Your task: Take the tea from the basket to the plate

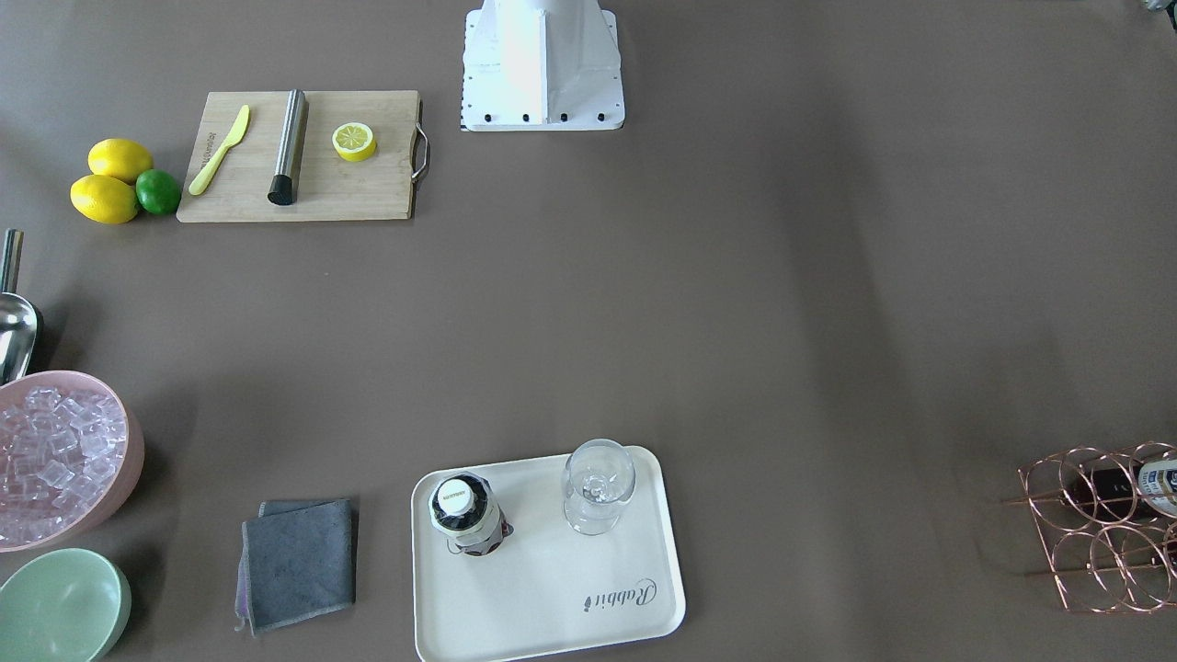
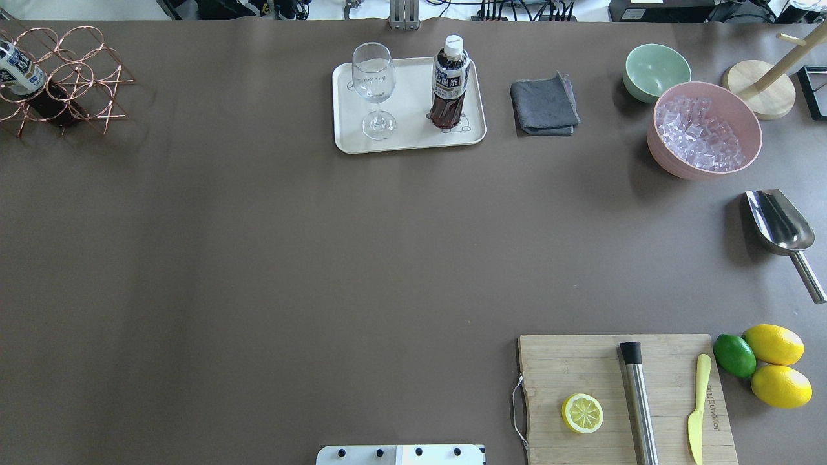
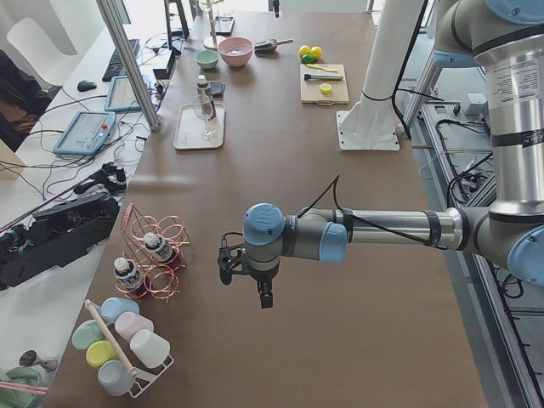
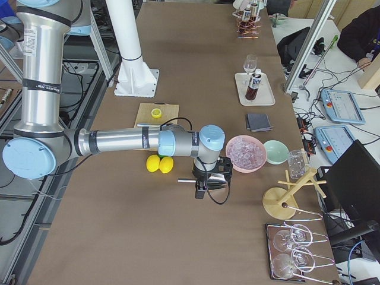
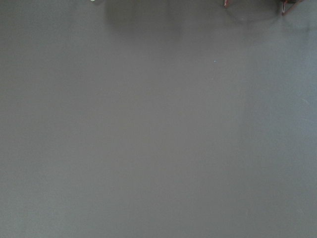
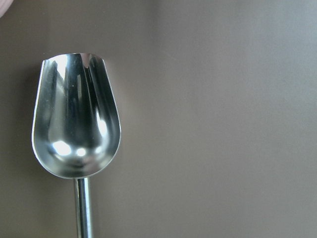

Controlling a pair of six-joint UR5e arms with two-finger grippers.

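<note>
Far left of table point(image 2: 258, 258): basket point(image 2: 71, 71) with two tea bottles point(image 2: 18, 68) lodged in rings. Centre: plate point(image 2: 413, 132) bearing wine glass point(image 2: 375, 84) and, just right of it, third tea bottle point(image 2: 450, 77), upright. Left pincer point(image 3: 264, 297) over bare table near basket; right pincer point(image 4: 200, 191) over steel scoop point(image 6: 74, 119). Finger spread of both: wide open.

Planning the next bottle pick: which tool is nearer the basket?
Left. The left tool hangs over the table close beside the basket. The right tool is at the opposite end, over the metal scoop by the ice bowl.
</note>
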